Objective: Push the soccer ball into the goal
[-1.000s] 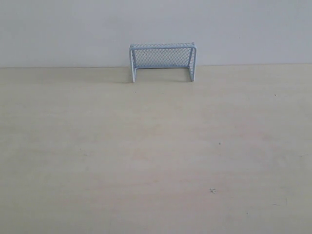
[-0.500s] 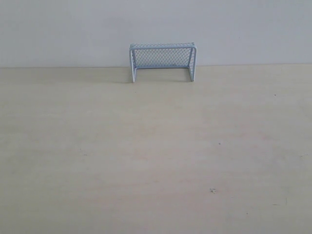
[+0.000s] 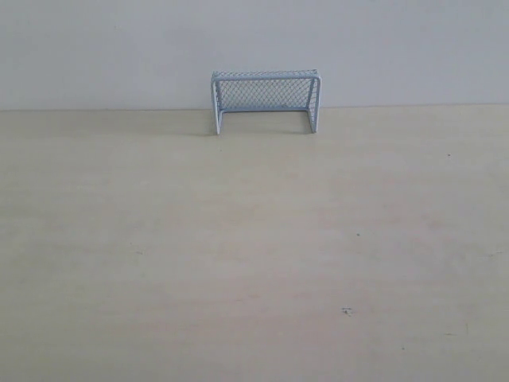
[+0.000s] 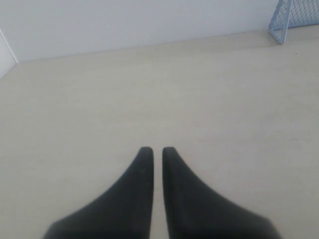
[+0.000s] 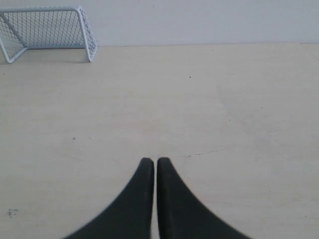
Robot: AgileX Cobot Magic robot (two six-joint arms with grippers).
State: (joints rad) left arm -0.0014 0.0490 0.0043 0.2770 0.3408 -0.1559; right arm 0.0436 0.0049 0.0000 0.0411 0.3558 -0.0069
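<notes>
A plain pale wall (image 3: 95, 48) rises behind a wide, light wooden table (image 3: 238, 255), and the two meet in a straight line across the exterior view. The goal (image 3: 266, 99) stands upright at the far edge of the table, just against the wall, a little left of the middle, with its open mouth facing the camera and its netting behind the pale frame.

In the left wrist view, the left gripper (image 4: 157, 149) hangs above bare tabletop. Its two dark fingers are drawn together with only a thin slit between the tips, and they hold nothing. The goal (image 4: 294, 15) is well apart from it.

In the right wrist view, the right gripper (image 5: 151, 160) is likewise closed and empty over the wood, far from the goal (image 5: 47, 30). A small dark speck (image 3: 347, 310) marks the table on the right.
</notes>
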